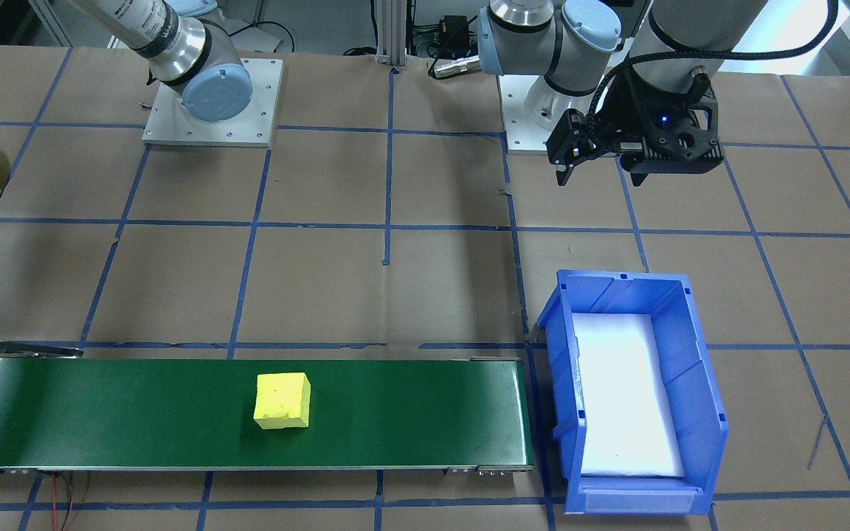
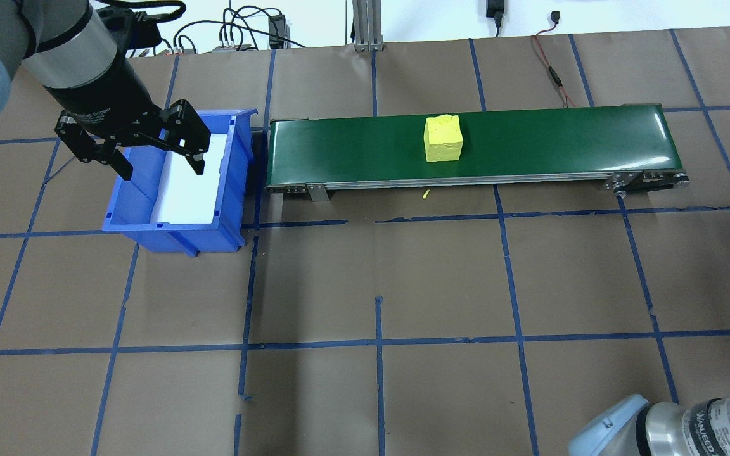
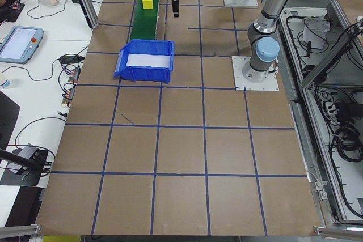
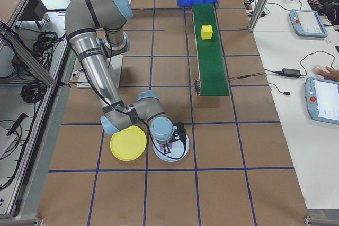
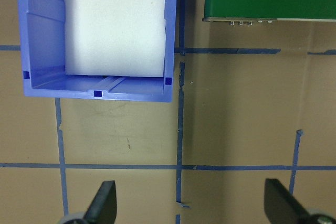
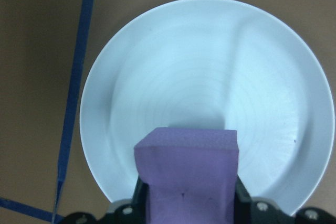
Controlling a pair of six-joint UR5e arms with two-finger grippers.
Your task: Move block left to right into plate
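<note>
The left end effector (image 2: pixel 162 171) hangs wide open, holding nothing, over bare table beside the blue bin (image 2: pixel 175 228). A yellow block (image 2: pixel 443 138) sits slightly skewed mid-belt (image 2: pixel 561 136). The right end effector (image 6: pixel 186 203) clamps a squarish purple block (image 6: pixel 186 150), no clear long axis, above a pale plate (image 6: pixel 173 66) just beside the yellow plate (image 4: pixel 127 143).

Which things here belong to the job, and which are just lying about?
Job: purple block, shut in the right gripper; white plate; yellow block on the conveyor belt.
Lying about: blue bin; yellow plate.
</note>
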